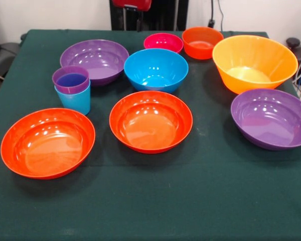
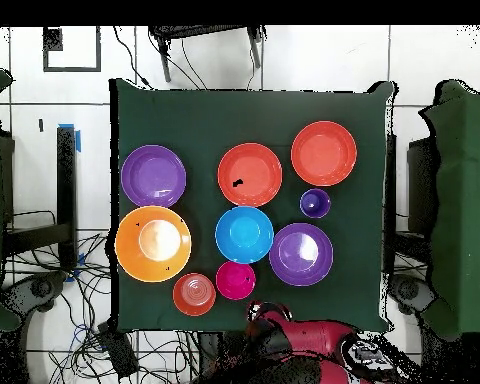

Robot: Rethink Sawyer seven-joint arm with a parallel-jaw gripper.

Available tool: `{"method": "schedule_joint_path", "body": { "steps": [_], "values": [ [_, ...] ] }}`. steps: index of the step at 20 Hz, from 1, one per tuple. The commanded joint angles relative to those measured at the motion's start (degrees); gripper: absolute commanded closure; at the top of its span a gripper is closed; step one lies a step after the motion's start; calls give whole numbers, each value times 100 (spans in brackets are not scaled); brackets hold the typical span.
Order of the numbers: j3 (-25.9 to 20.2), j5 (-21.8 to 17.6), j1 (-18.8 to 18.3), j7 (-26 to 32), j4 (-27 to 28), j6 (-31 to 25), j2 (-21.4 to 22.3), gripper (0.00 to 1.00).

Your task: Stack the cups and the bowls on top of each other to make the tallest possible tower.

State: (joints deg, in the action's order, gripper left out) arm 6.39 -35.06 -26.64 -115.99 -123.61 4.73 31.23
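So far only the purple cup sits nested in the light blue cup near the desk's edge, bowls spread singly awaiting stacking, and I cannot tell my gripper's state.

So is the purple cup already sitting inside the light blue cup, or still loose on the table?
Inside. The purple cup sits nested upright in the light blue cup, rim showing above it.

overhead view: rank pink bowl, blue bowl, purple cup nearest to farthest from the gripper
1. pink bowl, just beside the gripper at the table's bottom edge
2. blue bowl, mid-table
3. purple cup, farther up, to the right
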Motion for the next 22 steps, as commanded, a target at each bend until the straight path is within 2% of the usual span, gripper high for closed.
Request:
{"method": "schedule_joint_path", "body": {
  "steps": [1, 11, 22],
  "values": [
    [-567, 288, 149, -453, 252, -586, 66, 0],
    [-809, 476, 245, -677, 178, -388, 74, 0],
    [-762, 723, 416, -756, 109, -335, 84, 0]
  ]
}}
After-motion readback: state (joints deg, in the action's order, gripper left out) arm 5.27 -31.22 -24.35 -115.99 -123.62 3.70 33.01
